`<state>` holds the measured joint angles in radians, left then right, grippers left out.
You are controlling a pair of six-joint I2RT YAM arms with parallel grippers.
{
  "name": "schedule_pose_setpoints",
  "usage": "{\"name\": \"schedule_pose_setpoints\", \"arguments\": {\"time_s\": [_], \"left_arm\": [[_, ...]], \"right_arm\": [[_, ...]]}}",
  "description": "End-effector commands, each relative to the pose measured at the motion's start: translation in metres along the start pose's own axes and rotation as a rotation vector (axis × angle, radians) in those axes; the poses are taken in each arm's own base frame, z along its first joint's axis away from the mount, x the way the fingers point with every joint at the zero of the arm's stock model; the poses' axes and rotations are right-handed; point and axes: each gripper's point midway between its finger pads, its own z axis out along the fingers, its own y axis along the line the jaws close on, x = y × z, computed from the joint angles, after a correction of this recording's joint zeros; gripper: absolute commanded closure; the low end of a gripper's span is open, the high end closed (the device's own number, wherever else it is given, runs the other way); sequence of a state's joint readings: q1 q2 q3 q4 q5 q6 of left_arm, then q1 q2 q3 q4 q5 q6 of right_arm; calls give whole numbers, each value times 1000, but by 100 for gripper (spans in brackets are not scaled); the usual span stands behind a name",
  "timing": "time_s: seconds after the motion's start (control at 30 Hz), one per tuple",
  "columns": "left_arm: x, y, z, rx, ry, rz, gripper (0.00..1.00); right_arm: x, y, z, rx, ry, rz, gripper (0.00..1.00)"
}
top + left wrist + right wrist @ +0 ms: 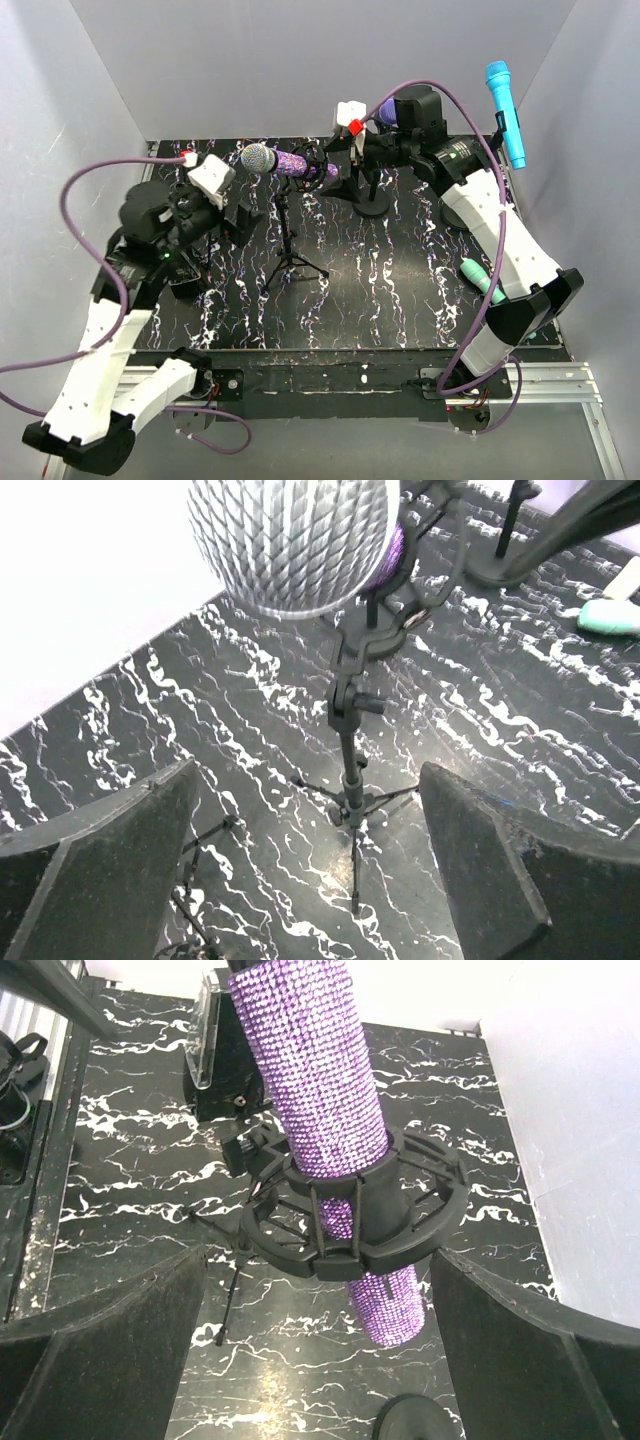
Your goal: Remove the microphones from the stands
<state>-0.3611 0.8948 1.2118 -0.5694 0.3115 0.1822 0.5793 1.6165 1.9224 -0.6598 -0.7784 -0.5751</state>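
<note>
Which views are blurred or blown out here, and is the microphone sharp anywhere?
Left wrist: the microphone grille is close and slightly soft, the wall behind blown to white; the stand below is sharp. Right wrist: the glittery body is crisp, top edge overexposed. Top external: evenly lit and sharp.

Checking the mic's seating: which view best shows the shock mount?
Right wrist: the shock mount rings the purple microphone close up. Top external shows it small; left wrist glimpses it behind the grille.

Purple glittery microphone (pixel 310 1080) with silver mesh head, black stand (pixel 348 750), black white-veined table (pixel 400 290)
</note>
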Motion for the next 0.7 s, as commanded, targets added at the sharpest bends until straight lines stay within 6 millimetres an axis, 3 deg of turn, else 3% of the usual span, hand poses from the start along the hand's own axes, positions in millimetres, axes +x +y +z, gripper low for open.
{"name": "schedule_pose_setpoints", "arguments": {"time_s": [0.0, 0.13, 0.23, 0.4, 0.53, 0.67], "left_arm": [[-17, -7, -18, 60, 61, 49, 4], [-65, -14, -6, 153, -48, 101, 2], [-82, -16, 12, 203, -108, 107, 2], [-93, 5, 35, 114, -171, 84, 5], [-97, 1, 41, 141, -208, 82, 10], [-101, -8, 41, 202, -232, 71, 23]], "right_arm": [[-31, -8, -4, 40, -82, -66, 2], [-47, -33, -2, 157, -99, -73, 2], [-61, -36, 1, 139, -140, -64, 2], [-56, -20, 24, 84, -126, -92, 2], [-49, -11, 42, 71, -104, -138, 2], [-44, -23, 52, 133, -92, -104, 2]]}}
